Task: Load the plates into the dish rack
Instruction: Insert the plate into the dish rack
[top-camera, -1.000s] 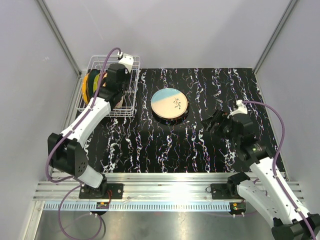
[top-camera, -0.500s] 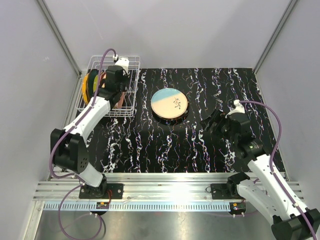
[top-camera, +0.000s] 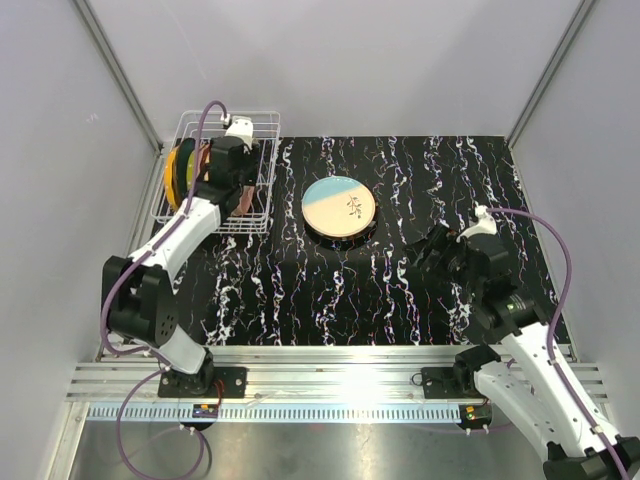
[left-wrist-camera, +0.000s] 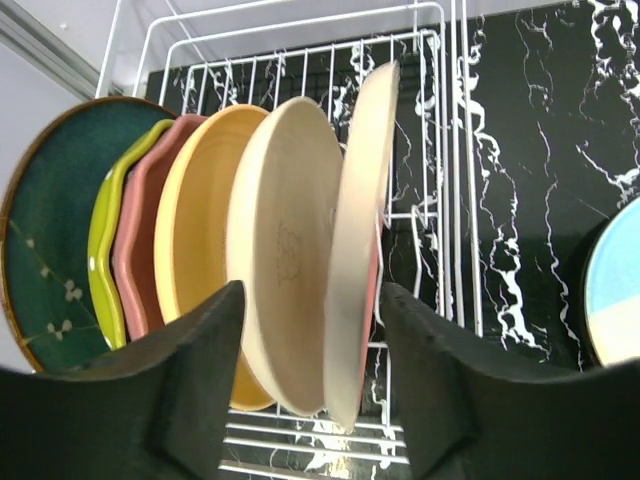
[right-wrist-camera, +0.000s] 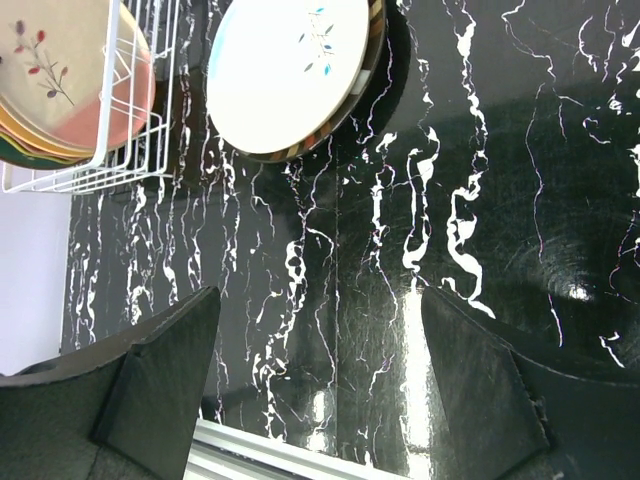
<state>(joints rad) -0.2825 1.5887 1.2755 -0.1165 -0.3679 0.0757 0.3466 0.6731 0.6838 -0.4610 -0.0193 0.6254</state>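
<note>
Black white-veined tabletop (top-camera: 400, 290): six ceramic plates (left-wrist-camera: 200, 230) stand in the white wire dish rack (top-camera: 262, 200), one blue-and-cream round plate (top-camera: 339, 206) to go — left gripper (left-wrist-camera: 312, 300) parted, right gripper (right-wrist-camera: 320, 300) spread, empty.

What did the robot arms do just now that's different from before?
The left jaws opened and let go of the cream plate, leaving it standing in the dish rack; that arm edged slightly left. The right jaws barely moved and stayed open. The blue-and-cream plate on the table and the other racked plates did not move.
</note>
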